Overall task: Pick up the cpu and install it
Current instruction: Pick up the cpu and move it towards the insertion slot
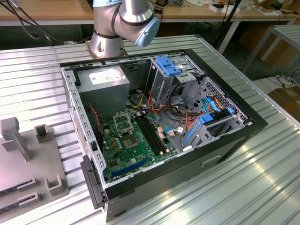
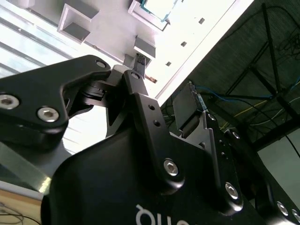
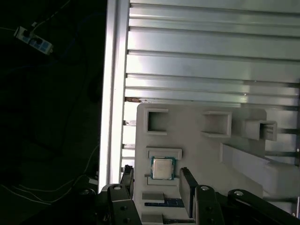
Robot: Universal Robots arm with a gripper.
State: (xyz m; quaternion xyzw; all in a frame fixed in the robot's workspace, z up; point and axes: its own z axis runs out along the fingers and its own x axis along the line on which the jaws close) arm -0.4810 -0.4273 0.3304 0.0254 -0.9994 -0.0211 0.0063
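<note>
In the first wrist view the cpu [image 3: 162,168] lies uncovered from above in its recess on the grey fixture [image 3: 201,154], showing between the spread fingers [image 3: 188,185]. A low raised bar [image 3: 164,153] sits just beside it, and taller blocks [image 3: 260,130] stand well apart. In the exterior view the socket [image 1: 123,123] is open above, hemmed in by the power-supply box [image 1: 108,80], red wires [image 1: 95,117] and memory slots [image 1: 152,134].

The ribbed metal worktop [image 1: 225,187] carries an open computer case [image 1: 187,176] lying on its side across the middle. A grey holder plate [image 1: 23,173] lies flat beside it, at the worktop's edge on the exterior view's left. The arm's base [image 1: 107,44] stands near the far edge, just behind the case
</note>
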